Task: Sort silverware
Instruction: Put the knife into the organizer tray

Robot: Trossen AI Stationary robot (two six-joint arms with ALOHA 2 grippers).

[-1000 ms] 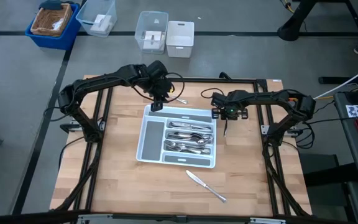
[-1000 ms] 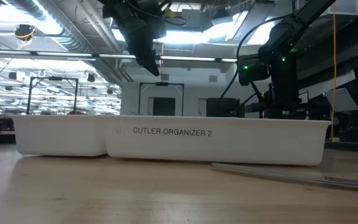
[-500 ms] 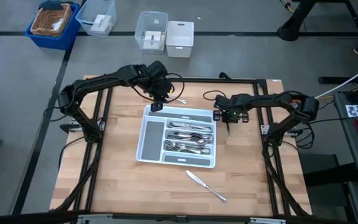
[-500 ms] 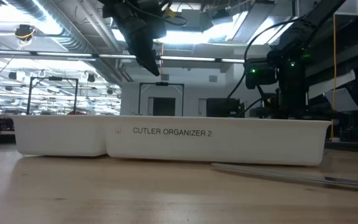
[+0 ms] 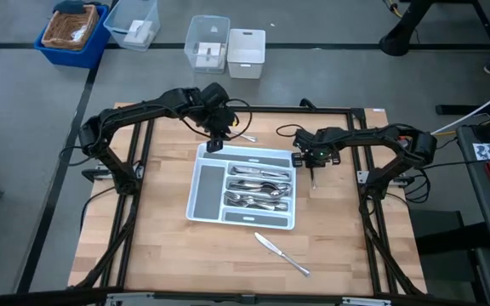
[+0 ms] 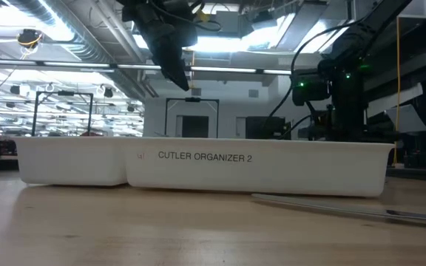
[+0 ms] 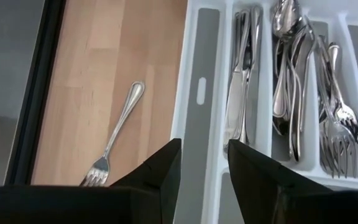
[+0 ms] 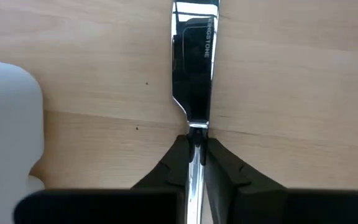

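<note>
Because the right gripper [image 8: 195,163] pinches only the knife [image 8: 195,68] handle edge, beside the tray [image 5: 201,178], it may pivot when lifted; left gripper [image 7: 202,163] hangs narrowly parted.

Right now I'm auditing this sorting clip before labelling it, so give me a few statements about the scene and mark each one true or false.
1. The right gripper is closed on a table knife lying on the wood beside the tray. True.
2. The left gripper holds a fork. False: its fingers are apart and empty, above the tray's edge.
3. A fork lies on the table outside the tray, by the left gripper. True.
4. All the silverware is already in the tray. False: another knife lies on the table in front of it.
5. The tray's wide compartment is packed with spoons. False: it looks empty.
</note>
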